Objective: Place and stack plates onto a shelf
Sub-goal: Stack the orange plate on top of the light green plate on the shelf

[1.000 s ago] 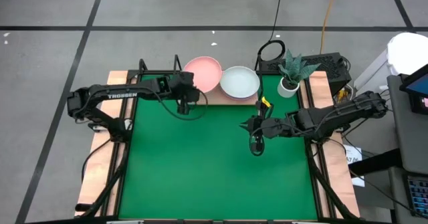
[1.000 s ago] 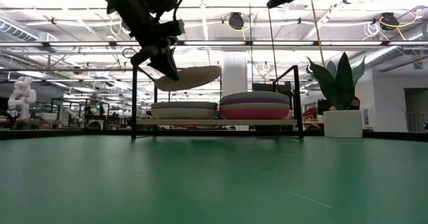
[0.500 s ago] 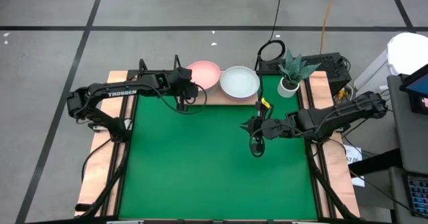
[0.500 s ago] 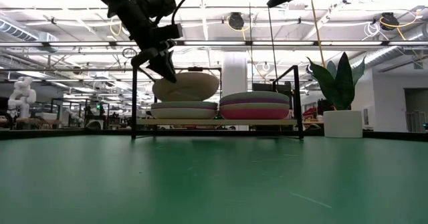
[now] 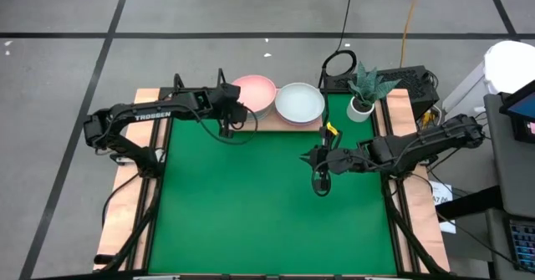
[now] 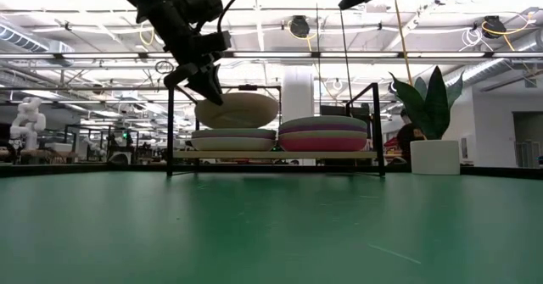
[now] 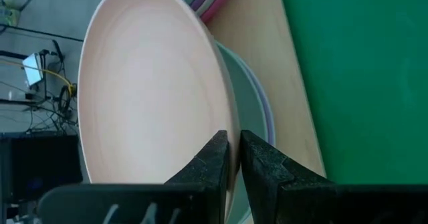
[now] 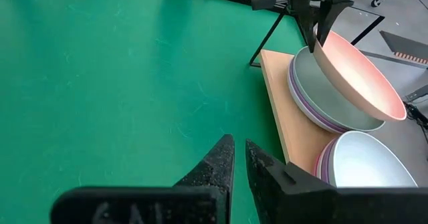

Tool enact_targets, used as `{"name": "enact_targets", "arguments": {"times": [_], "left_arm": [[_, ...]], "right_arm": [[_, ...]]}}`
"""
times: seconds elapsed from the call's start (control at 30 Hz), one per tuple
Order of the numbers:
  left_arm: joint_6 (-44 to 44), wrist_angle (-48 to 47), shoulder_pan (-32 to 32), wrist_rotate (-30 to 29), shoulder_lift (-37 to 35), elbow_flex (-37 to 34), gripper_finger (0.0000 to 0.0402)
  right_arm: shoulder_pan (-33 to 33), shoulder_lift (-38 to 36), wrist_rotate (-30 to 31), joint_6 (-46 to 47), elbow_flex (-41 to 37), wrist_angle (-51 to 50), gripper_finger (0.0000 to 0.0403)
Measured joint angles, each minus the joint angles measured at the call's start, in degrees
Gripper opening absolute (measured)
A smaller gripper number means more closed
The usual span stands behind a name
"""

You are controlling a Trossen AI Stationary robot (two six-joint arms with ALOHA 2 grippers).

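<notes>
My left gripper (image 5: 227, 118) (image 6: 204, 83) hangs at the left end of the shelf (image 6: 280, 154), shut on a salmon pink plate (image 5: 253, 94) (image 6: 237, 110). The plate hovers tilted just over the left stack (image 6: 233, 138) (image 8: 321, 107) of pale and purple plates. A second stack (image 6: 324, 134), topped by a pale mint plate (image 5: 299, 102), rests on the right half of the wooden board (image 7: 281, 83). My right gripper (image 5: 320, 180) (image 8: 238, 158) hangs shut over the green mat, holding nothing. My left gripper pinches the pink plate's near rim (image 7: 230, 140) between its two fingers, one on the inner face and one on the underside, coming from above and pointing down. The plate is tilted, held rim high, over the left stack; whether its far rim touches the stack I cannot tell.
A potted plant (image 5: 364, 92) (image 6: 433, 119) stands right of the shelf at the far right corner. The shelf's black wire posts (image 6: 170, 127) rise beside the left stack. The green mat (image 5: 251, 205) covers the table in front of the shelf.
My left gripper has moved a little toward the far edge, carrying the pink plate over the left stack. The plate has sunk closer to the stack and tipped, showing more of its underside in the low view. It has barely moved in the last half second.
</notes>
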Motion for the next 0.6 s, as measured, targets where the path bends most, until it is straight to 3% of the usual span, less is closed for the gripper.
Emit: {"name": "enact_targets", "arguments": {"times": [0.6], "left_arm": [[0.24,-0.11,-0.03,-2.99,0.0,-0.02,0.0043]], "right_arm": [[0.0,0.01,-0.16,0.11,0.0,0.0,0.0022]]}}
